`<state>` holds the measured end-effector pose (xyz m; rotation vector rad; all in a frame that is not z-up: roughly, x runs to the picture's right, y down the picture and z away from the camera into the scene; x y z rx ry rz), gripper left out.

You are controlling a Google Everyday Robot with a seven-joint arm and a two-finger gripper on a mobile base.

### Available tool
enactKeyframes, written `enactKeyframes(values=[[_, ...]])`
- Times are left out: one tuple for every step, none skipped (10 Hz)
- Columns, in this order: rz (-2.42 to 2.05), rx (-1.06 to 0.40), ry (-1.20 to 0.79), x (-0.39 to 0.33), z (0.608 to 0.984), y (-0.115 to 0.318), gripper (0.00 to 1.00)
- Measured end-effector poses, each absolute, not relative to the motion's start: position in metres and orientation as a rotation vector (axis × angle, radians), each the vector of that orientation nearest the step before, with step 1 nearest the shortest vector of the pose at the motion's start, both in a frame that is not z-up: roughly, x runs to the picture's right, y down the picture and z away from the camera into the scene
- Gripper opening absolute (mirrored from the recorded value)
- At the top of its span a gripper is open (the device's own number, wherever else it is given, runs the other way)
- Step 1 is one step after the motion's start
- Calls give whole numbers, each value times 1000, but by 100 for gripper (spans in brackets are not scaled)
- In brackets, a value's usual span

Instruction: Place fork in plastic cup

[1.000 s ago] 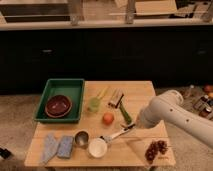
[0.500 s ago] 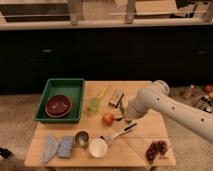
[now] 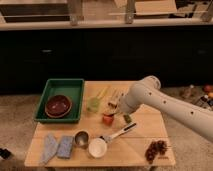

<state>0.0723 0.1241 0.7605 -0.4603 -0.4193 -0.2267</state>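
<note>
At frame centre the gripper [image 3: 114, 105] hangs over the table's [image 3: 140, 150] middle, just right of the plastic cup [image 3: 93, 104]. The fork cannot be made out. Bare wood lies lower right, near the grapes [image 3: 156, 149].

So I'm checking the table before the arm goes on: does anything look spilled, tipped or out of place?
Nothing stands out. The plastic cup stands upright beside the green tray, which holds a dark bowl. The metal cup and white cup are upright too. The gripper hovers by the red fruit, right of the plastic cup.
</note>
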Motion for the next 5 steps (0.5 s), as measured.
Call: enactKeyframes(values=[[-233, -457, -430, 65, 762, 120, 0], [-239, -454, -442, 56, 767, 115, 0], [-251, -454, -453, 44, 772, 110, 0], [-262, -452, -463, 34, 776, 107, 0], [-279, -449, -474, 23, 782, 103, 0]])
